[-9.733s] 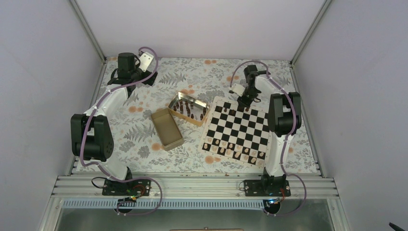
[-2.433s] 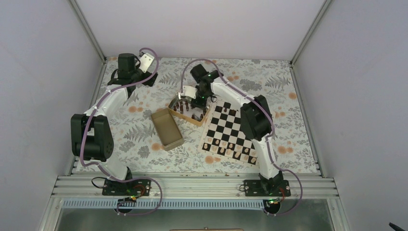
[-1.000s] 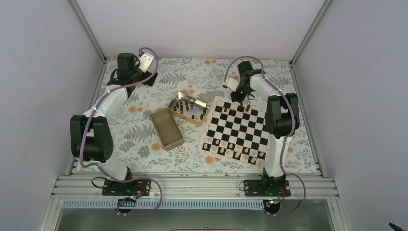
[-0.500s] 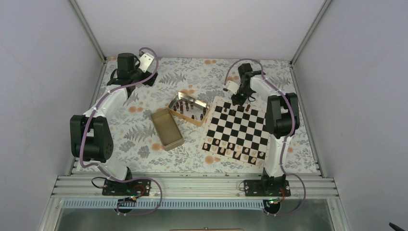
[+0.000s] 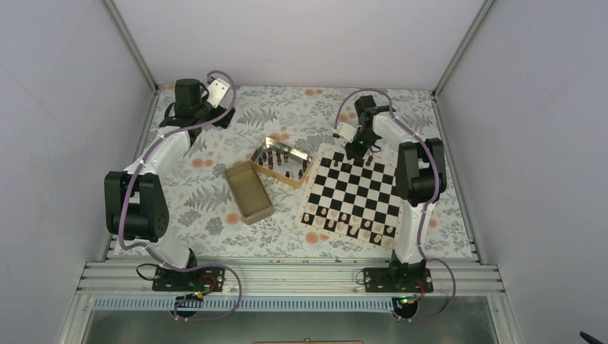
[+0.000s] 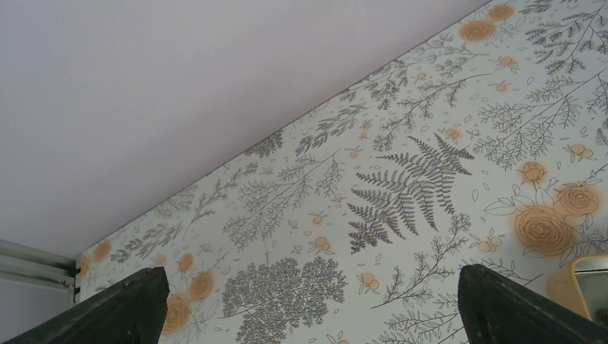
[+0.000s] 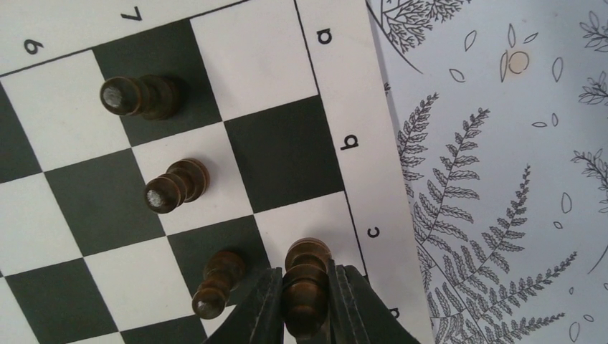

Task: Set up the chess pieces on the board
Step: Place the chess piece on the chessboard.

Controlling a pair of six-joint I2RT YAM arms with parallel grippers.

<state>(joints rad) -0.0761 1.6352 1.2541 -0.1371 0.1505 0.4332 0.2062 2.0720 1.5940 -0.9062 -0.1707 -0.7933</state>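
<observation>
My right gripper (image 7: 305, 294) is shut on a dark brown chess piece (image 7: 307, 276) and holds it upright over the white square at letter c on the board's far edge (image 7: 337, 86). Three dark pawns stand on row 7 beside it (image 7: 140, 97) (image 7: 174, 187) (image 7: 217, 282). In the top view the right gripper (image 5: 356, 149) is at the board's far left corner (image 5: 349, 195). More dark pieces stand in the open golden tin (image 5: 281, 162). My left gripper (image 5: 215, 117) is open and empty over the cloth at the far left; its dark fingertips (image 6: 125, 308) show wide apart.
A second golden tin (image 5: 248, 191), empty, lies left of the board. Pale pieces stand in two rows at the board's near edge (image 5: 348, 223). A floral cloth (image 5: 208, 193) covers the table. Walls close in the far and side edges.
My right gripper went from the board to the open tin, took a dark piece, carried it back to the board's far edge and has lowered it there. The left arm has not moved.
</observation>
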